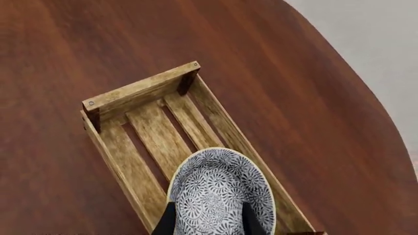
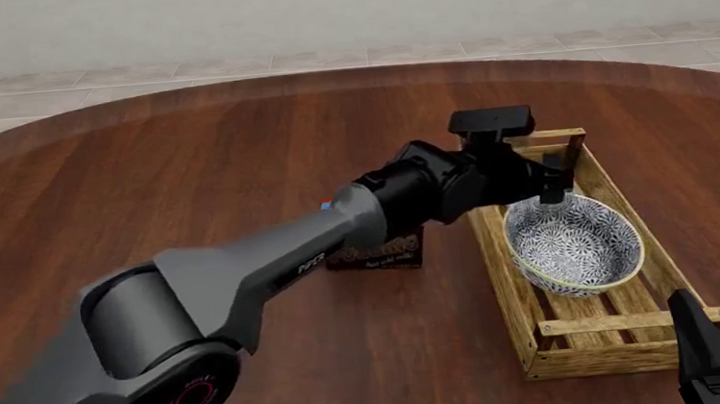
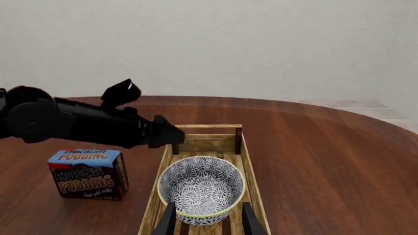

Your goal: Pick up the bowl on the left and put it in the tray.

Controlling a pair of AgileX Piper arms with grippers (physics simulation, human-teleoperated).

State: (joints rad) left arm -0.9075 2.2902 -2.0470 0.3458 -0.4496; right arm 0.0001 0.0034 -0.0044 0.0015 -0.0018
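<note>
dark reddish-brown wood counter (image 2: 204,176), rounded along its far edge, pale tiled floor beyond. lying directly on it: long light-wood slatted tray (image 2: 519,291) toward the right, running front to back, and a blue chocolate pudding box (image 3: 88,173) standing just left of the tray, partly hidden in the front view.

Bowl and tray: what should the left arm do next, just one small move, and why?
Probably lift the left gripper straight up, away from the bowl. The bowl appears to sit inside the tray, and the fingers look spread wide, not pinching its rim, so it seems released. A straight rise should avoid knocking it.
</note>
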